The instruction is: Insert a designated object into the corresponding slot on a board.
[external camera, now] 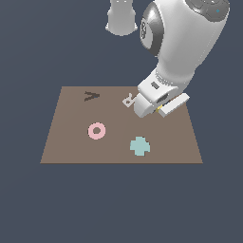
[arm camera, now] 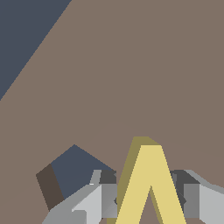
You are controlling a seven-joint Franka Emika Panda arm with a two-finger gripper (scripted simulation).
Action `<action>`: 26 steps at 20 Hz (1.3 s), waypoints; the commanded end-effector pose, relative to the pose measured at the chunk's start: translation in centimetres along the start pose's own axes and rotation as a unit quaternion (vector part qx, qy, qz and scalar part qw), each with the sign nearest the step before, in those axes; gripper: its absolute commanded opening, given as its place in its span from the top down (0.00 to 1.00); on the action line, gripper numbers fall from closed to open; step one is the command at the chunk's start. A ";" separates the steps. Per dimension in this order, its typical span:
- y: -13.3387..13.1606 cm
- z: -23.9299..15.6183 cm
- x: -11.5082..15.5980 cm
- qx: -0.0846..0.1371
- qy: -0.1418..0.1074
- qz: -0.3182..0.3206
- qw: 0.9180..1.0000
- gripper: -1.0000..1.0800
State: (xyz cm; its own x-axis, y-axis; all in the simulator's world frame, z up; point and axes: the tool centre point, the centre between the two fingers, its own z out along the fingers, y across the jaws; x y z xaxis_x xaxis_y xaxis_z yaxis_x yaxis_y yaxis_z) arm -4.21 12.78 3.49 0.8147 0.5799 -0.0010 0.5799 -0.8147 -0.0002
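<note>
The yellow V block (arm camera: 151,188) sits between my gripper's (arm camera: 148,194) two grey fingers (arm camera: 103,197), which press on both its sides, so the gripper is shut on it. In the exterior view only a yellow sliver (external camera: 157,108) shows under the gripper (external camera: 153,112), over the board's (external camera: 71,142) far part toward the exterior view's right. The dark V-shaped slot (external camera: 92,96) lies empty at the board's far edge toward the exterior view's left, well apart from the gripper. Whether the block rests on the board (arm camera: 131,65) or hangs just above it is unclear.
A white R block (external camera: 128,100) lies close beside the gripper, between it and the slot. A pink ring (external camera: 97,131) and a teal cross (external camera: 139,146) lie on the board's near half. A dark pentagon recess (arm camera: 78,173) is right beside the fingers.
</note>
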 end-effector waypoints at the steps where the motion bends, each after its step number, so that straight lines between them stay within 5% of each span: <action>1: 0.3 0.0 -1.8 0.000 0.000 -0.035 0.999 1.00; 12: 3.5 -0.2 -9.6 -0.001 0.000 -0.199 0.980 1.00; 26: 10.1 -0.4 -16.3 -0.001 0.000 -0.372 0.928 1.00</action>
State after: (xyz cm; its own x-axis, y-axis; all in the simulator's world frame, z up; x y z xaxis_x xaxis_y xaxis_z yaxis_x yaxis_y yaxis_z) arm -11.62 -4.02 3.85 0.2250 0.9743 -0.0021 0.9744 -0.2250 0.0005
